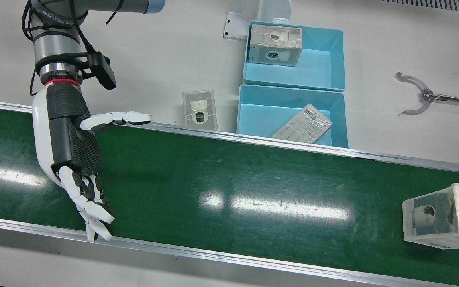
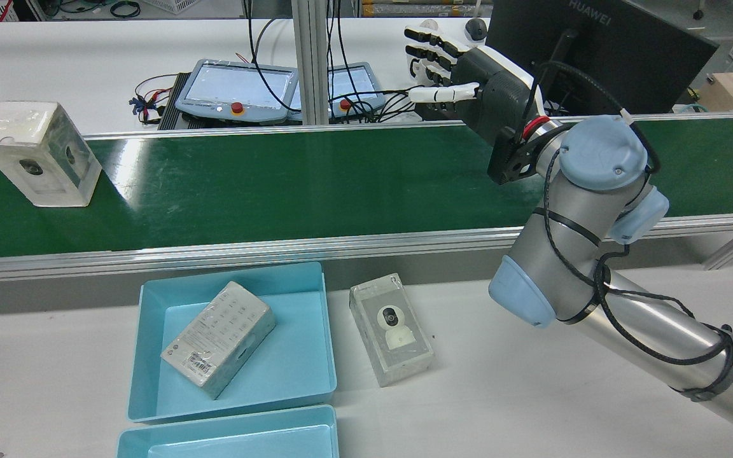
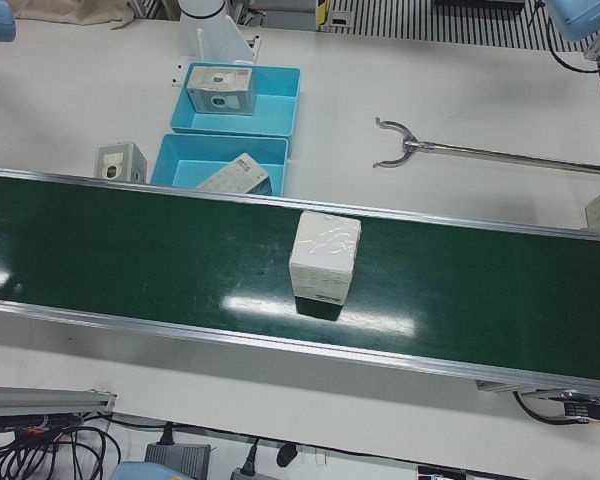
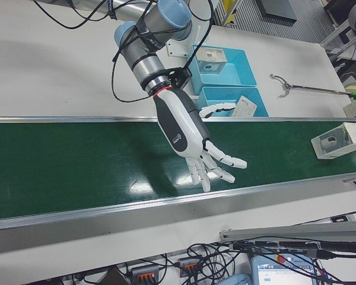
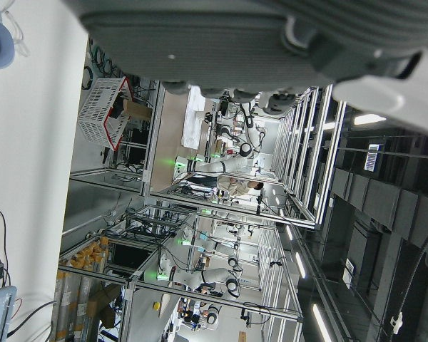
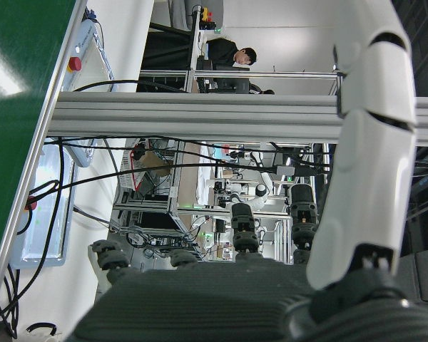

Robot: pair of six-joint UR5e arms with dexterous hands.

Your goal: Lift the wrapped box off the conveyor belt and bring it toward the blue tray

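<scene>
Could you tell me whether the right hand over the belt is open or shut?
Open: the right hand hovers above the belt with fingers spread, holding nothing.

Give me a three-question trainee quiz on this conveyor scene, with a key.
1. True or false: the right hand is holding the box on the belt.
2. How many wrapped boxes lie inside the blue trays? A) none B) one C) two
3. Fill in: a third box lies on the white table, beside the nearer ____.

Key: 1 false, the hand is open over the belt, far from the box. 2 C, one in each tray. 3 tray.
</scene>
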